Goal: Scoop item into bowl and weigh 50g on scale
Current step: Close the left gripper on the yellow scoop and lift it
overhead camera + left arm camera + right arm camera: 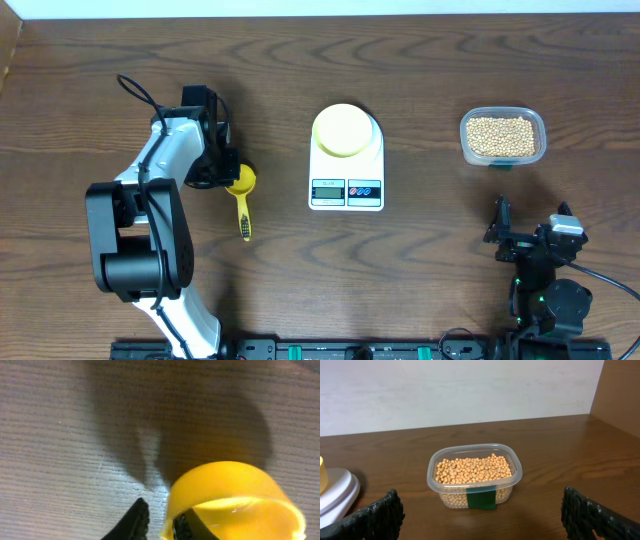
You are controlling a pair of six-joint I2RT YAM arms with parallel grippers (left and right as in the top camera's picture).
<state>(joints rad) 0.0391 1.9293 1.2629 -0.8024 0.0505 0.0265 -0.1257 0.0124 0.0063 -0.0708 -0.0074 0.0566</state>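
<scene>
The yellow scoop [243,195] lies on the table left of the scale [346,192], handle toward the front edge. My left gripper [228,172] is down on its cup. In the left wrist view one finger sits inside the scoop [225,485] and the other outside, so the gripper [161,522] is closing on the cup wall. The pale-yellow bowl [342,128] stands on the scale. The beans [500,135] fill a clear container [535,128] at the back right. My right gripper [532,222] rests open in front of that container [512,467], fingers wide, beans [472,467] straight ahead.
The scale's white edge [337,491] and a sliver of the bowl [322,474] show at the left of the right wrist view. A pale wall runs behind the table. Bare wood lies between the scale and the container.
</scene>
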